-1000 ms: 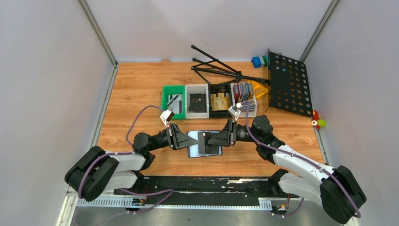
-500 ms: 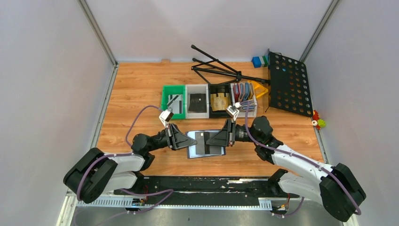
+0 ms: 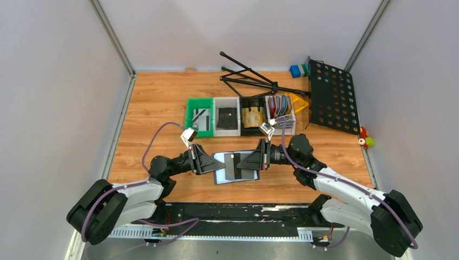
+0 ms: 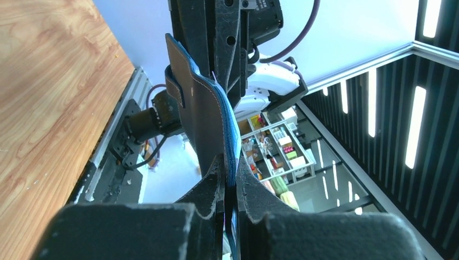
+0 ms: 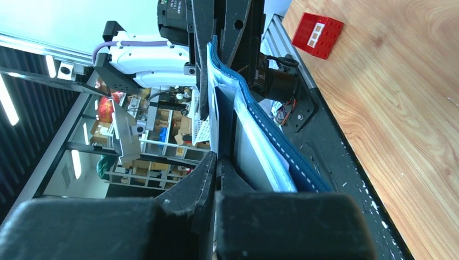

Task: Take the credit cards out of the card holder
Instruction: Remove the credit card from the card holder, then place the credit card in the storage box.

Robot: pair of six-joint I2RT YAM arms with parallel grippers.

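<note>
Extraction step: left gripper [image 3: 215,164] clamps the card holder [image 4: 203,108] open above the table's [image 3: 162,108] near edge, and right gripper [image 3: 241,161] is pinched shut on a dark credit card [image 3: 238,169] (we think). Next we'd pull it straight out.

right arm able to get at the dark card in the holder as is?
Likely yes: left gripper holds the card holder open, nothing covers the dark card, and right gripper looks shut on it.

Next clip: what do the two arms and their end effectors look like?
The left arm and right arm match: bulky black joints, white shell links, a purple cable along each. The left end effector and right end effector are black wedges with a grey camera block.
</note>
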